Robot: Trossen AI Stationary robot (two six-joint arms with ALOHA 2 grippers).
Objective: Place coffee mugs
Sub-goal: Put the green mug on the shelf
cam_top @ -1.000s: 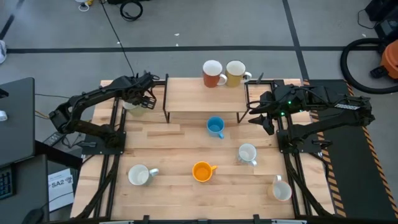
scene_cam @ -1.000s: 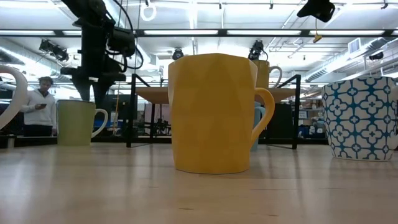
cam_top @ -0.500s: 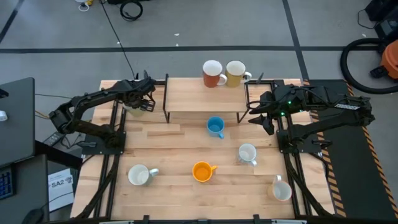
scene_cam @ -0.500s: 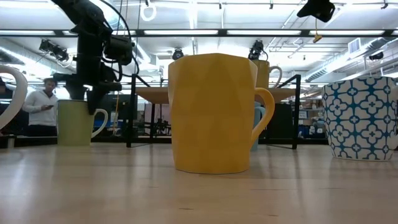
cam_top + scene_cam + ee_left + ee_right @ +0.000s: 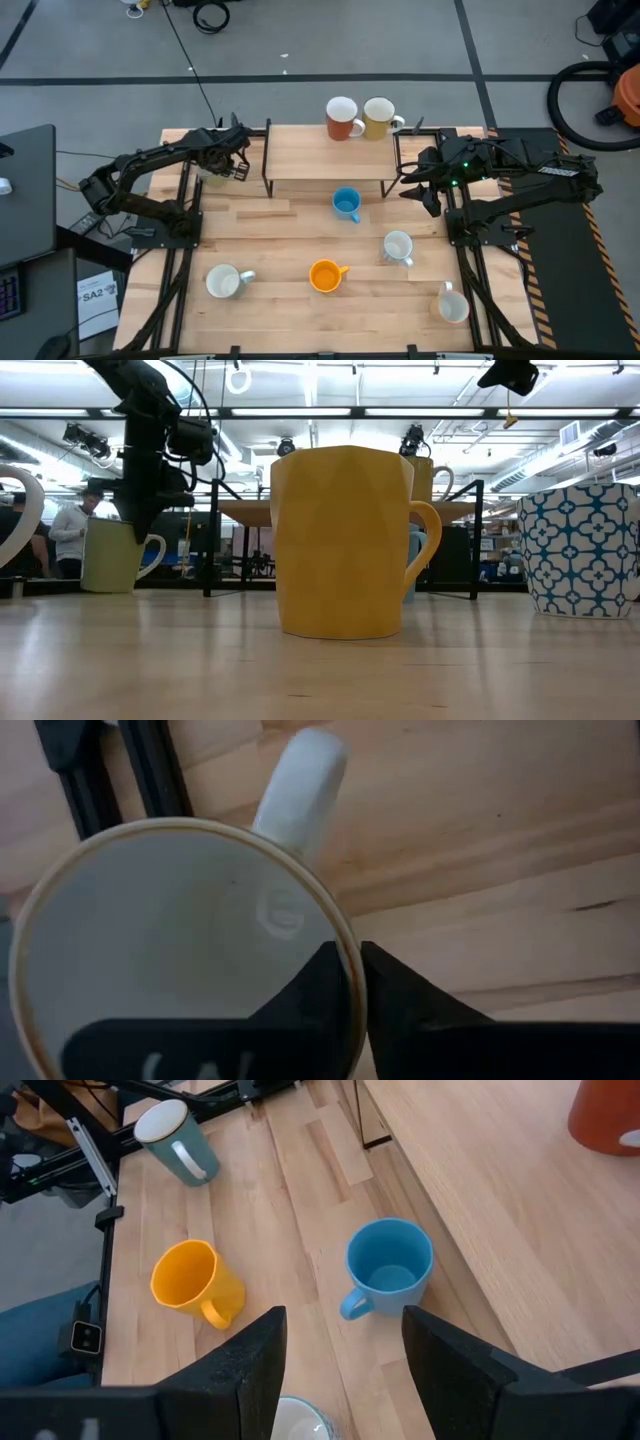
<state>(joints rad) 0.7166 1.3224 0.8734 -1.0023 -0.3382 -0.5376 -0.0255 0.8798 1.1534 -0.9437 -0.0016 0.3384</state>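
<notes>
A wooden desk (image 5: 290, 235) seen from above, with a dark robot arm at each side and a low raised shelf (image 5: 330, 152) along its far edge. At the far left corner, the left hand (image 5: 228, 165) is closed on the rim of a light green mug (image 5: 212, 170); its wrist view shows one finger inside the wall and one outside, just beside the handle. From desk height this mug looks slightly tilted, so the lift may be starting. Nearer the front on the left stands a grey-teal mug (image 5: 223, 283), untouched. On the shelf in the middle sit a red mug (image 5: 342, 118) and a yellow mug (image 5: 379, 118), touching or nearly so, seemingly already placed. Below the shelf is a blue mug (image 5: 347, 204), and toward the front an orange mug (image 5: 325, 275). To the right stand a pale mug (image 5: 398, 246) and, near the front right corner, another pale mug (image 5: 452, 303). The right hand (image 5: 422, 190) waits beside the shelf's right end, fingers partly open and empty. The step in hand appears to be picking up the light green mug. Next it likely needs raising clear of the shelf's frame and carrying onto the shelf, keeping a firm pinch so it does not swing.
</notes>
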